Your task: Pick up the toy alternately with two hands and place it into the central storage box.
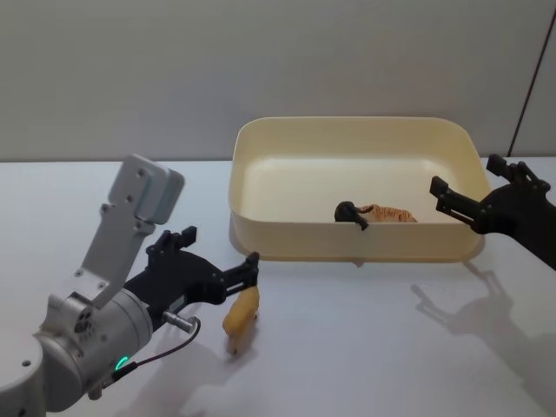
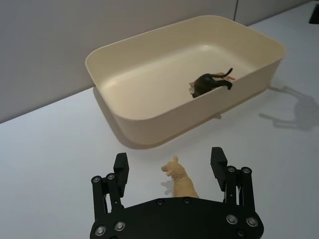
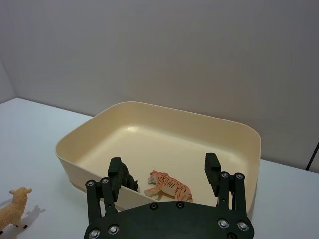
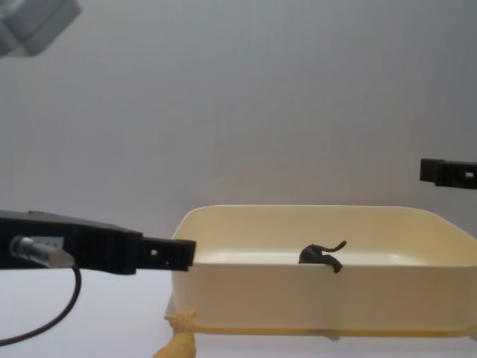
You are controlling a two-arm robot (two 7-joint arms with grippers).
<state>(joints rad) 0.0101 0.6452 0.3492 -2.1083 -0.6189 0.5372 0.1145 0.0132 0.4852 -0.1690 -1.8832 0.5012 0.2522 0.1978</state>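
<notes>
Left tool [image 2: 169, 167] spread apart astride pale sheep toy [image 2: 180, 182] on counter [image 1: 365, 347], lined up for grasp; right tool [image 3: 164, 174] spread, empty above storage box [image 1: 261, 148].

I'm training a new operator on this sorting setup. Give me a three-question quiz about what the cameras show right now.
1. How many toys lie inside the box?
2. True or false: the left gripper has its fingers shut on the sheep.
3. Where is the right gripper? A) above the box's right end B) down on the table by the sheep

Key:
1. Two: a dark animal and a tiger.
2. False; the fingers are open either side of the sheep.
3. A
</notes>
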